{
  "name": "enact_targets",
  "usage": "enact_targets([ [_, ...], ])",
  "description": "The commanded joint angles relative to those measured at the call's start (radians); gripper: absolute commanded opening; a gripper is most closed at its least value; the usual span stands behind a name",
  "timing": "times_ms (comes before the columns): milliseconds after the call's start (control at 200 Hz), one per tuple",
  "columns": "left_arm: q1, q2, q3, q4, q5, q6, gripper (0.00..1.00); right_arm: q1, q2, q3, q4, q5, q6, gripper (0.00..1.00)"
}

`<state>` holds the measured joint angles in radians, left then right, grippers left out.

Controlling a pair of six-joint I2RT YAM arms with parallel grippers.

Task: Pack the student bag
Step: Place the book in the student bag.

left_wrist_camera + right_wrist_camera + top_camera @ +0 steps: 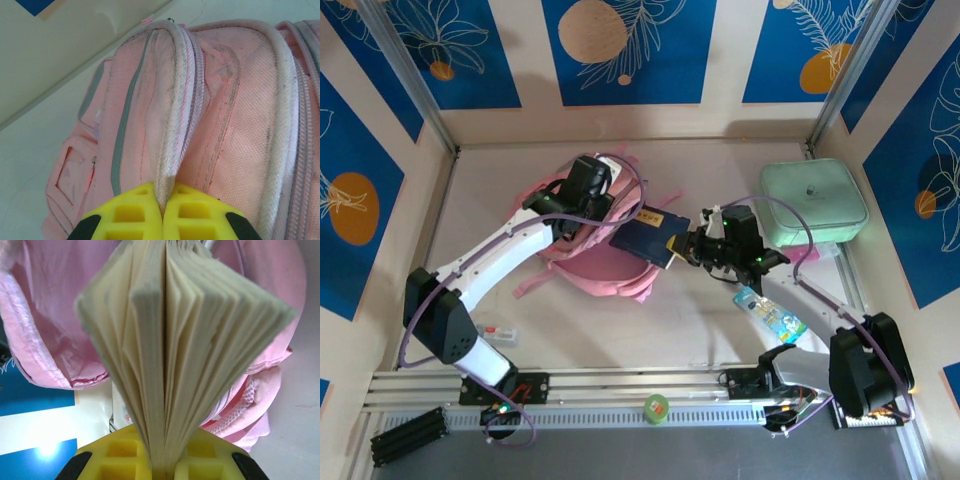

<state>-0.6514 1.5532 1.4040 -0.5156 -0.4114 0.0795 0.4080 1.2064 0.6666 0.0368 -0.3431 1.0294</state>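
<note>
Pale tabletop [650,335], blue-patterned walls [620,60]. Left of centre lies the student bag [592,270] — soft, limp fabric, judged light and prone to sagging shut. My left gripper [162,202] is pinched tight on its corded zip edge, a sound hold. My right gripper [161,467] clamps a navy book [646,240] — pages fanning, at the bag's edge.

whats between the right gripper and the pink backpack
A dark blue book, clamped in the right gripper, bridges the gap to the pink backpack, seen in the top view.
</note>
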Motion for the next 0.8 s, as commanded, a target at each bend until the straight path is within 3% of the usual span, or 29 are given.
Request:
enact_targets([
  [0,-0.004,-0.017,0.064,0.108,0.012,-0.036,0.01,0.029,0.051,0.072,0.077,0.009,0.065,0.05],
  [285,-0.003,-0.027,0.084,0.077,0.036,-0.054,0.01,0.052,0.299,0.311,0.181,-0.035,0.134,0.05],
  [570,-0.003,0.015,0.136,0.038,0.080,-0.108,0.01,0.127,0.558,0.493,0.063,0.185,0.189,0.04],
  [795,-0.004,0.031,0.162,0.030,0.104,-0.120,0.02,0.127,0.720,0.543,0.078,0.156,0.272,0.04],
])
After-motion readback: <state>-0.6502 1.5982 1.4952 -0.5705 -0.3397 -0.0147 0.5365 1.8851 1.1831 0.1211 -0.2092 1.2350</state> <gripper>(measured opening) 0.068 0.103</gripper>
